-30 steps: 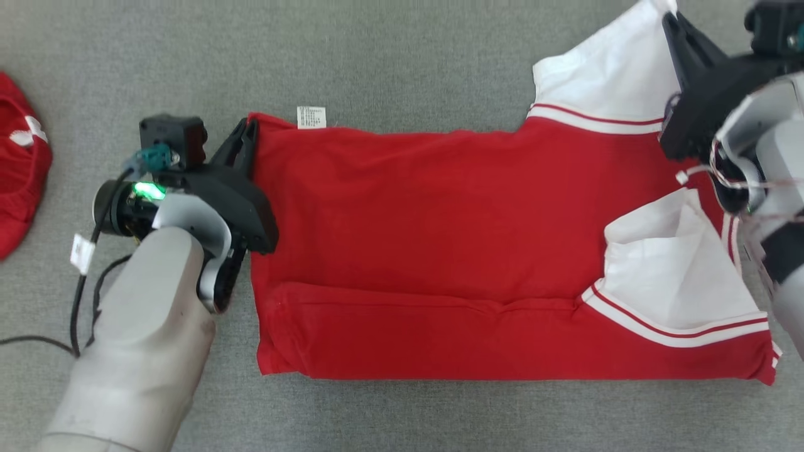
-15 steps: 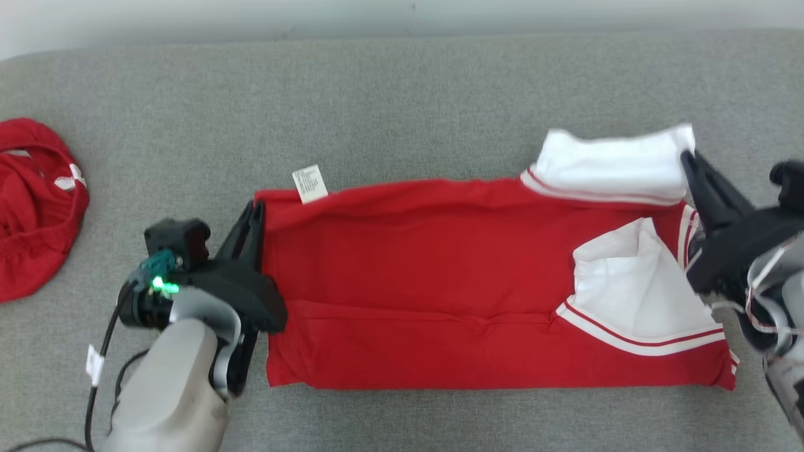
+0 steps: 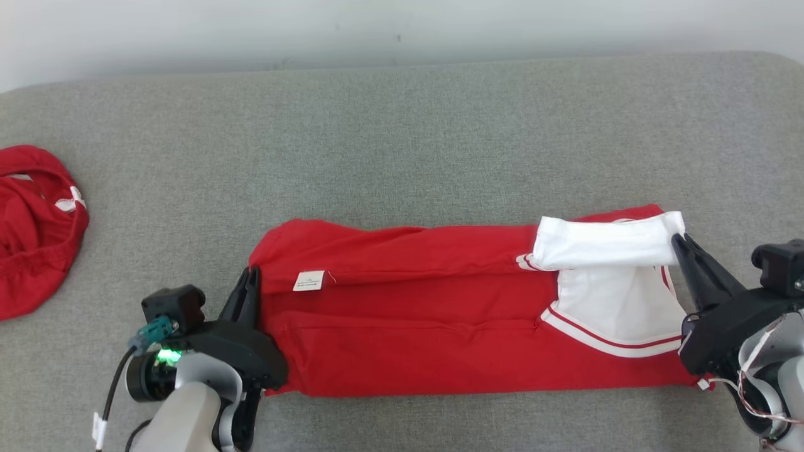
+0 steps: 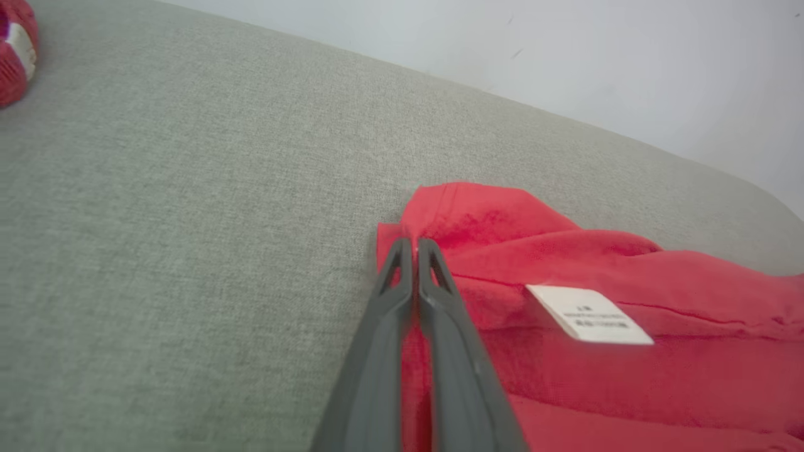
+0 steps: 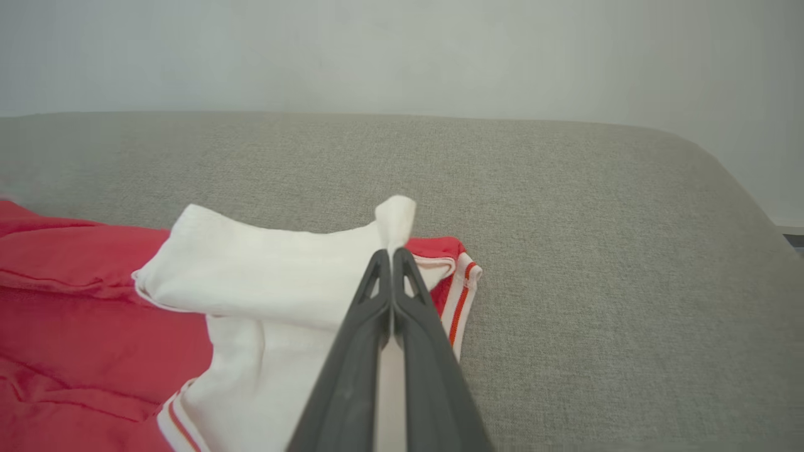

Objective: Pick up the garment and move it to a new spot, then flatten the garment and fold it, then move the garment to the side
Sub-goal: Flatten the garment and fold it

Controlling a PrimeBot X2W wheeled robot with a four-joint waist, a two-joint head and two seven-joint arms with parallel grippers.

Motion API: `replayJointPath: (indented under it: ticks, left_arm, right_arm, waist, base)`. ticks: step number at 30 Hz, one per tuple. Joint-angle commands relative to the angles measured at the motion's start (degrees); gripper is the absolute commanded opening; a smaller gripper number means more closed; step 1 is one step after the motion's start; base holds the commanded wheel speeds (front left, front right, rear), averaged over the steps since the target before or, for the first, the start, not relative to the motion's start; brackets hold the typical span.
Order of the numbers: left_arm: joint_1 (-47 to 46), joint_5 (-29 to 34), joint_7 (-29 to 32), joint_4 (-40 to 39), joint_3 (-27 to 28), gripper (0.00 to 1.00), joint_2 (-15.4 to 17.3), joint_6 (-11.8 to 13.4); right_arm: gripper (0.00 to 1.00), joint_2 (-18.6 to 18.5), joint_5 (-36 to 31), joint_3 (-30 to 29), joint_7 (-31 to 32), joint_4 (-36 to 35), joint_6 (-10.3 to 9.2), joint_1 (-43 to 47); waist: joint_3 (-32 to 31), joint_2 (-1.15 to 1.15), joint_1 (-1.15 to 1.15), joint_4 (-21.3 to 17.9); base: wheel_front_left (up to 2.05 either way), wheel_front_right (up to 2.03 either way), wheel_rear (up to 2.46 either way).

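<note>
Two tools: one at each end of the garment, both low in the head view; each has its fingers pressed together on cloth
Left tool (image 3: 250, 284) (image 4: 414, 250): long dark fingers together, clamped on the red corner at the garment's left end; the pinched cloth bunches just past the fingertips
Right tool (image 3: 679, 243) (image 5: 391, 257): long dark fingers together, clamped on the outer edge of the upper white sleeve (image 3: 603, 242) (image 5: 264, 263); a small tuft of white cloth stands up beyond the fingertips
Garment: red soft-cloth shirt with white sleeves trimmed in red stripes (image 3: 408, 339) (image 4: 628, 389) (image 5: 63, 301); it lies stretched left to right on the near half of the surface; its far long edge is turned over toward the near side, making a soft roll along the top
Lower white sleeve (image 3: 619, 311): spread flat on the red body, just below the upper sleeve
White rectangular care label (image 3: 309, 280) (image 4: 589, 314): face up on the turned-over edge, near the left tool
Surface: grey woven-fabric padded surface (image 3: 402, 138) (image 5: 597, 251); rounded far corners; a pale wall (image 3: 402, 25) behind it
Second cloth: crumpled red fabric heap with white marks (image 3: 31, 232) (image 4: 12, 59); at the far left, well apart from the garment
</note>
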Motion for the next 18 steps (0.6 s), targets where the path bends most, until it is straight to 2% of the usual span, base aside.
replayJointPath:
  ticks: [1,10,11,12,13,18]
  left_arm:
    - [1.42,-0.96,-0.12,-0.53,0.26,0.0,-0.15,0.45]
    - [5.62,-2.51,0.2,-3.01,0.57,0.0,-0.94,1.31]
    - [6.05,-2.77,0.2,-3.25,0.55,0.36,-1.17,1.32]
    - [6.47,-2.99,0.24,-3.47,0.46,0.83,-1.36,1.31]
    - [6.91,-3.0,0.23,-3.76,0.33,1.0,-1.48,1.5]
    - [9.16,-3.05,-0.23,-5.02,-0.15,1.0,-1.38,1.53]
  right_arm:
    - [0.0,0.82,-1.31,-1.29,0.52,-1.23,0.0,1.27]
    - [0.0,2.39,-6.9,-4.47,3.71,-3.83,0.0,5.95]
    - [0.35,2.43,-7.66,-4.4,4.21,-3.63,0.0,6.44]
    - [1.0,2.4,-8.34,-4.06,4.65,-3.35,0.0,6.96]
    - [1.0,2.47,-8.6,-3.98,4.98,-3.13,0.0,7.18]
    - [1.0,2.42,-10.08,-4.52,6.47,-1.68,0.0,8.91]
  waist:
    - [-0.41,0.0,0.01,-0.06]
    - [-1.91,0.0,0.01,-0.11]
    - [-2.06,0.0,0.01,-0.1]
    - [-2.28,0.0,0.01,-0.07]
    - [-2.5,0.0,0.01,-0.05]
    - [-3.91,0.0,0.01,0.16]
  base:
    - [0.0,0.0,0.0]
    - [0.0,0.0,0.0]
    - [0.0,0.0,0.0]
    - [0.0,0.0,0.0]
    - [0.0,0.0,0.0]
    - [0.0,0.0,0.0]
